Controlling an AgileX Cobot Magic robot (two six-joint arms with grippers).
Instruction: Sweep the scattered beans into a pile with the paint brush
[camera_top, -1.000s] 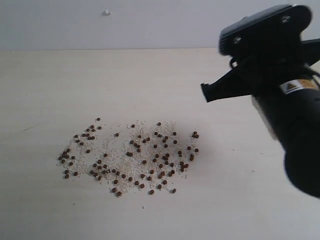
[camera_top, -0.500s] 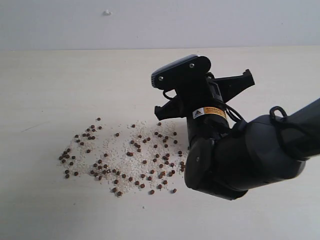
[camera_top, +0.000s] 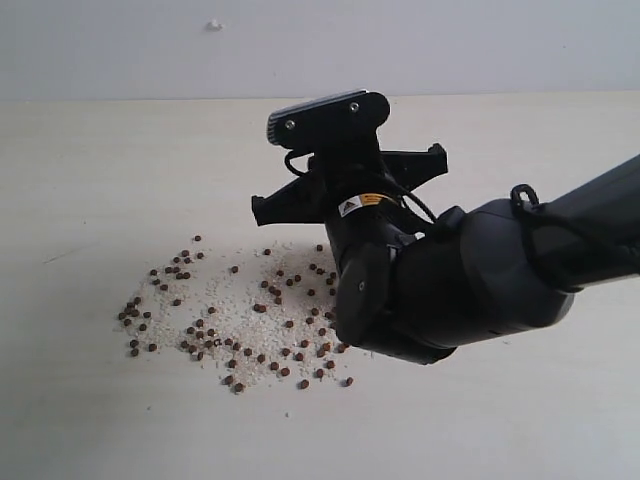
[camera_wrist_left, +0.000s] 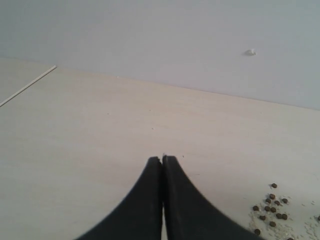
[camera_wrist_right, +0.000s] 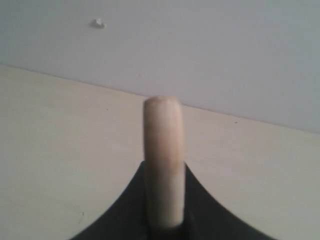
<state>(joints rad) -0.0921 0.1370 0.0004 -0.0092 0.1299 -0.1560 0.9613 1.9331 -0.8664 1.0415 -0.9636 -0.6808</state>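
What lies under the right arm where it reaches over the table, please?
The scattered beans reach the right arm; whatever lies directly under it is covered. The paint brush handle shows in the right hand; its bristles are hidden.

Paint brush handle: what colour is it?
The paint brush handle is pale beige; best in right wrist view.

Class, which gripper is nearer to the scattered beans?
Right. The right gripper, shut on the paint brush, is at the right edge of the beans in the exterior view; the left gripper, shut, stands well aside of them.
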